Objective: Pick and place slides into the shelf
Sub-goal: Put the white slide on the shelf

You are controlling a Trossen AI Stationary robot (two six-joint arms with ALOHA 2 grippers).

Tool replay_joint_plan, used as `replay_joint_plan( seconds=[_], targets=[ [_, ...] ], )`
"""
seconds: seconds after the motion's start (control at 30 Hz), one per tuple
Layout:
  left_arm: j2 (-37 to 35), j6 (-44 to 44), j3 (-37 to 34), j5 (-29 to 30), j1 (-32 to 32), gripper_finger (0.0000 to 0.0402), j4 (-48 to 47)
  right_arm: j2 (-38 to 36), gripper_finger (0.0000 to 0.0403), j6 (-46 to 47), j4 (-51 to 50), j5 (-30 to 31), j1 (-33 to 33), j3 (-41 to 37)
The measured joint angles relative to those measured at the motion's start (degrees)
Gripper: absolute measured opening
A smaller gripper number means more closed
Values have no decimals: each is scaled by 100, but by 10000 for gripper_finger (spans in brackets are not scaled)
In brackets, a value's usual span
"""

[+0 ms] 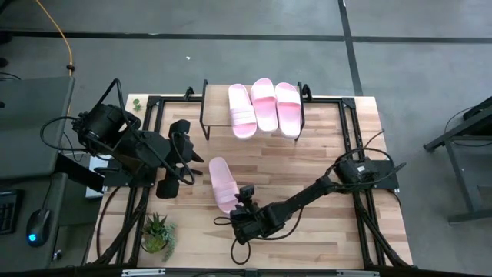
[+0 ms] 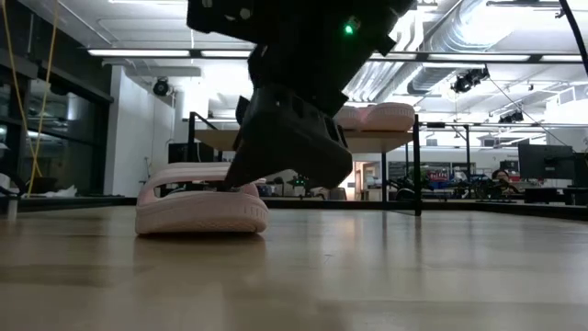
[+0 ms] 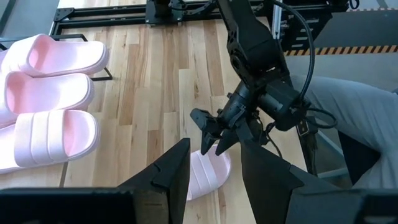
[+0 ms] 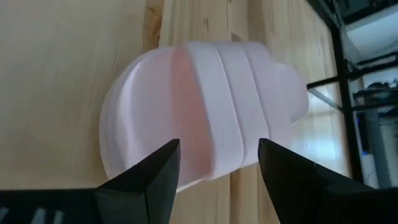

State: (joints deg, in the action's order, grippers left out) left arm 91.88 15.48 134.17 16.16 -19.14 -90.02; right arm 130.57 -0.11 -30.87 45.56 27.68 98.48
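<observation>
Three pale pink slides (image 1: 264, 106) lie side by side on the shelf's plank top (image 1: 216, 109) at the table's far side; they also show in the left wrist view (image 3: 50, 93). The fourth slide (image 1: 221, 181) lies sole-down on the tabletop, mid-table. My right gripper (image 1: 244, 201) is open at that slide's near end, its fingers on either side of the ribbed strap (image 4: 233, 106). The low view shows it coming down onto the slide (image 2: 202, 210). My left gripper (image 1: 187, 154) is open and empty, left of the slide. My right gripper's open fingers (image 4: 163, 163) stand slanting down over the slide's strap end from the table's near side. I cannot tell whether they touch it. The slide lies flat on the table.
A small potted plant (image 1: 157, 231) stands at the near left corner. Black metal frame rails (image 1: 350, 131) run along the table's left, right and far edges. The shelf's thin black legs (image 2: 418, 165) stand beyond the slide.
</observation>
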Motion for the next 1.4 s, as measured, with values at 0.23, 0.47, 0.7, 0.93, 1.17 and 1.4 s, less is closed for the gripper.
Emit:
replay_joint_plan(
  seconds=[0.23, 0.47, 0.7, 0.93, 1.17, 1.4],
  targets=[
    [0, 0, 0, -2, 0, 127, 0, 32, 209, -261, 366, 140, -19, 0],
    [2, -1, 0, -2, -2, 127, 0, 173, 209, -285, 393, 287, -106, 0],
    [2, 0, 1, -2, 0, 126, 2, 205, 209, -233, 424, 436, -222, 0],
    [2, 0, 2, -2, -2, 126, 0, 205, 209, -228, 425, 389, -301, 0],
    [2, 0, 2, -4, -1, 127, 0, 205, 180, 7, 420, 395, -343, 0],
    [2, 0, 0, -4, -1, 127, 0, 203, 84, 23, 423, 370, -356, 0]
  ],
)
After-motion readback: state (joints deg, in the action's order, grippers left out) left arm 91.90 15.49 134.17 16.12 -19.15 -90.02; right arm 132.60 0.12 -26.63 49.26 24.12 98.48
